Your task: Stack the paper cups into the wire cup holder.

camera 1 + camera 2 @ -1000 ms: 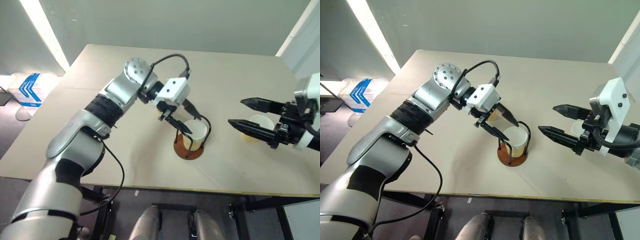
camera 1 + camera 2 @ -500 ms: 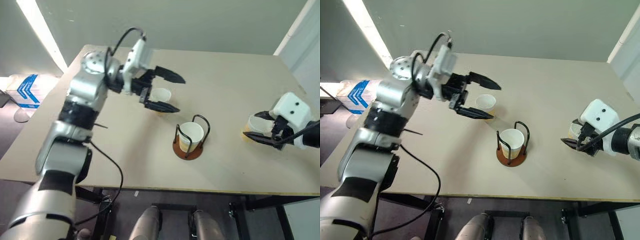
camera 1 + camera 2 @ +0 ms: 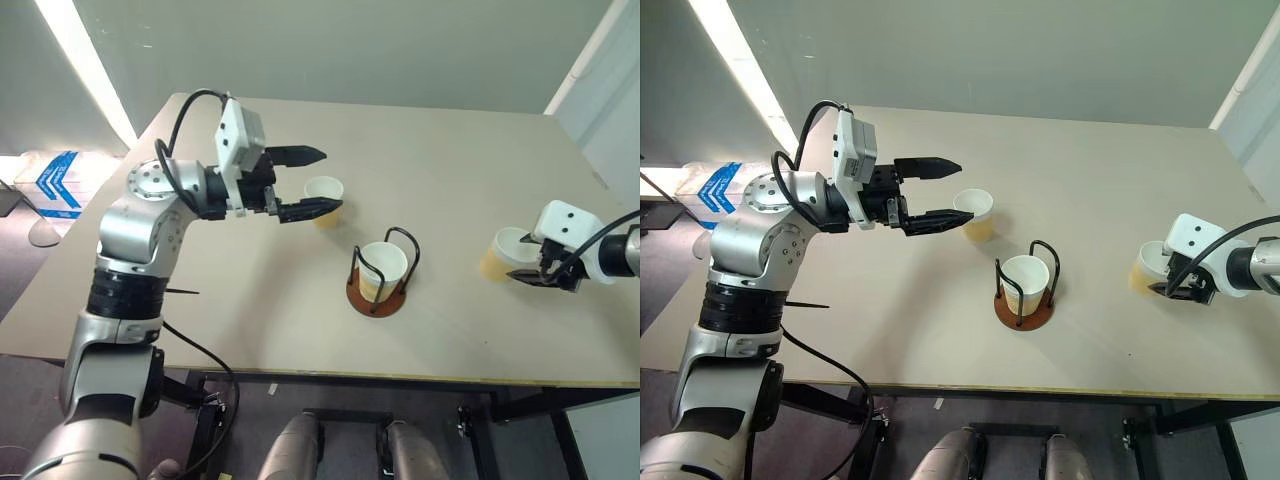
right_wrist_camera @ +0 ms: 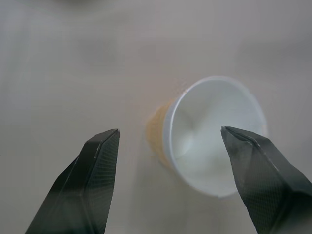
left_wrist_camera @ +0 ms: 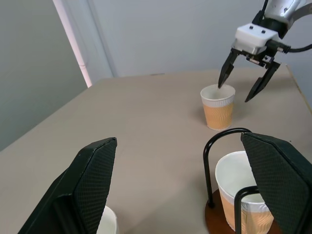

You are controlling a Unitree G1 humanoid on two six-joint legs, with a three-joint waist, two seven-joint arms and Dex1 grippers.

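Observation:
One paper cup stands inside the wire cup holder at mid-table. A second paper cup stands behind it to the left. My left gripper is open and held level, pointing right. Its fingertips reach this cup from the left, slightly above its rim, and I cannot tell if they touch it. A third paper cup stands at the right. My right gripper hangs open over it, one finger on each side of the white rim. The left wrist view shows those fingers just at the rim.
The tan table carries only the cups and the holder. Its front edge runs close below the holder. A blue and white box lies on the floor beyond the left edge.
My left gripper left a cup in the holder, opened wider and swung back left, turning level toward the rear cup. My right gripper moved right and down over the right-hand cup.

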